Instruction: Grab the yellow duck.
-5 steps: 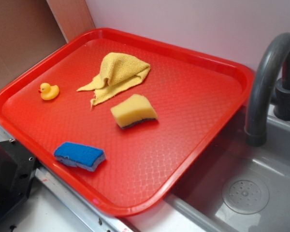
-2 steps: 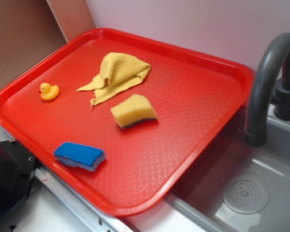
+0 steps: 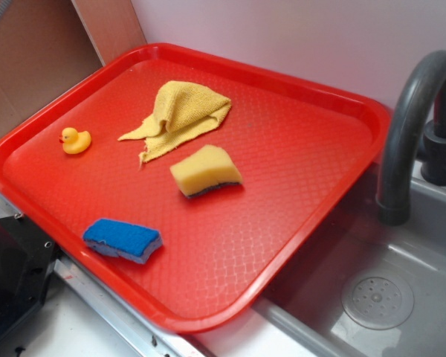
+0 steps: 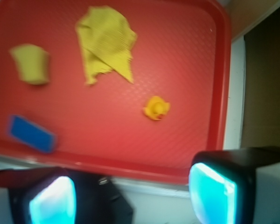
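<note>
Four loose things sit on the big red plastic tray point(image 3: 305, 201) in the exterior view, and the smallest is the tiny glossy yellow rubber duck point(image 3: 75, 140), alone near the tray's left rim. Its head and orange beak are at the left end, so its short body runs roughly left to right with the beak aimed at the rim beside it. Bare tray lies all round the duck: the crumpled yellow terry cloth point(image 3: 180, 115) is the nearest neighbour, to its right and apart from it. The yellow wedge-shaped sponge point(image 3: 206, 171) sits near the middle of the tray, and the blue rectangular sponge point(image 3: 123, 239) lies close to the front rim, both well apart from the duck. To the right of the tray a dark grey curved faucet point(image 3: 409, 126) arches over a grey sink point(image 3: 377, 300). The gripper itself does not show from here.

From the wrist view the picture is blurred. The gripper point(image 4: 130, 198) hangs outside the tray's near rim point(image 4: 130, 163), its two dark fingers point(image 4: 212, 189) spread wide with nothing between them. The duck point(image 4: 156, 108) sits beyond that gap, inside the rim and near the tray's right-hand edge, its orange beak turned toward the lower right. Open red surface surrounds it on every side. The cloth point(image 4: 106, 42) lies farther in and to the left, the wedge sponge point(image 4: 31, 64) at far left, and the blue sponge point(image 4: 31, 134) low on the left by the near rim.
</note>
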`<state>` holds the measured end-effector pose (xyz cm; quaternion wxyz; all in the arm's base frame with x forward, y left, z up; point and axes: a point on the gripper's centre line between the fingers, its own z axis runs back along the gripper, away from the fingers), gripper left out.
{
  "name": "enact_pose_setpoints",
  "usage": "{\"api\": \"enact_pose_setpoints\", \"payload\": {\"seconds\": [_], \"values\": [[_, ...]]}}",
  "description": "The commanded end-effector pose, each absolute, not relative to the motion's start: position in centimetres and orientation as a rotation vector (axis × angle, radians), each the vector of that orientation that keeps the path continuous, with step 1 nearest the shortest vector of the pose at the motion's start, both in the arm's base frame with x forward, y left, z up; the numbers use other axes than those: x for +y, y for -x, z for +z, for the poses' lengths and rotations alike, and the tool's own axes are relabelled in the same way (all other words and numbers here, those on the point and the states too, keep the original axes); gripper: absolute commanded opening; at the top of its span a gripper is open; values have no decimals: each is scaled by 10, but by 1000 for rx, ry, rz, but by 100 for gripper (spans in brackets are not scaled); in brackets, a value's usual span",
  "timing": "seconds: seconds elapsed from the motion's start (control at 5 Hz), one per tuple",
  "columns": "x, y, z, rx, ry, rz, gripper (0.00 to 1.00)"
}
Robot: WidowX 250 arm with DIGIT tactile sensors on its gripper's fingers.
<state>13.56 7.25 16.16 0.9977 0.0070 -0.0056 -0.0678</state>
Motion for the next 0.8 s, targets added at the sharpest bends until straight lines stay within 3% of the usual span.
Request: {"api": "enact_pose_setpoints", "payload": {"seconds": [0.0, 0.2, 0.6], "values": [[124, -182, 108, 0, -43, -110, 100], [122, -195, 85, 44, -52, -173, 100], [106, -196, 59, 98, -19, -294, 100]]}}
